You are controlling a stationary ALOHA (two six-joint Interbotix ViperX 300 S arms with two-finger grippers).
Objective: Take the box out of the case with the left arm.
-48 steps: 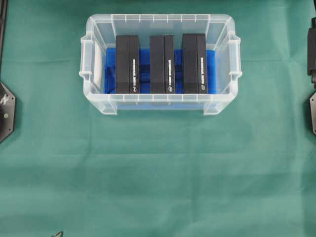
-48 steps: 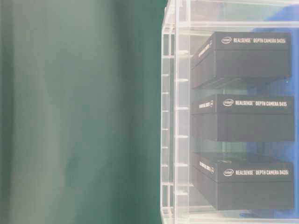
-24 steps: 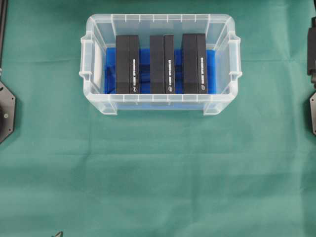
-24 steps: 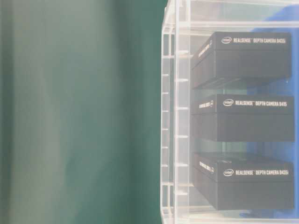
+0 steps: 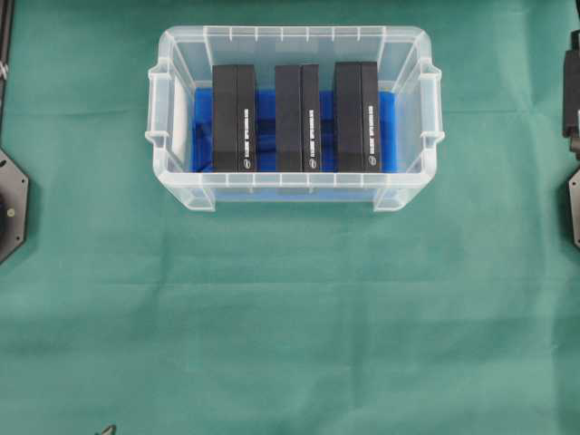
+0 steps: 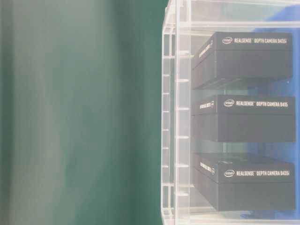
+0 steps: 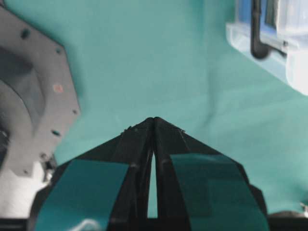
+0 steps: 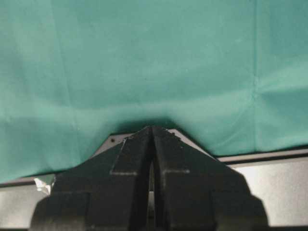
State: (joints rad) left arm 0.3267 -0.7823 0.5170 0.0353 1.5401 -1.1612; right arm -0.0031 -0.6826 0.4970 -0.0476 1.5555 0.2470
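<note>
The clear case (image 5: 294, 192) stands at the back middle of the green cloth, its bottom lined in blue. Three black boxes stand in it side by side: left (image 5: 234, 118), middle (image 5: 297, 118) and right (image 5: 356, 116). In the table-level view they show through the case wall (image 6: 176, 117), with white lettering on the nearest box (image 6: 248, 185). My left gripper (image 7: 154, 119) is shut on nothing, over the cloth beside its base, with a corner of the case (image 7: 269, 53) far ahead to the right. My right gripper (image 8: 151, 127) is shut and holds nothing. Neither gripper shows in the overhead view.
The left arm's black base plate (image 5: 11, 204) sits at the left edge of the overhead view, and again close to the gripper (image 7: 29, 91). Parts of the right arm (image 5: 573, 91) show at the right edge. Green cloth (image 5: 290, 326) covers the table in front of the case.
The case and the boxes have not moved. At the left edge of the overhead view a small part of the left arm has shifted slightly toward the back.
</note>
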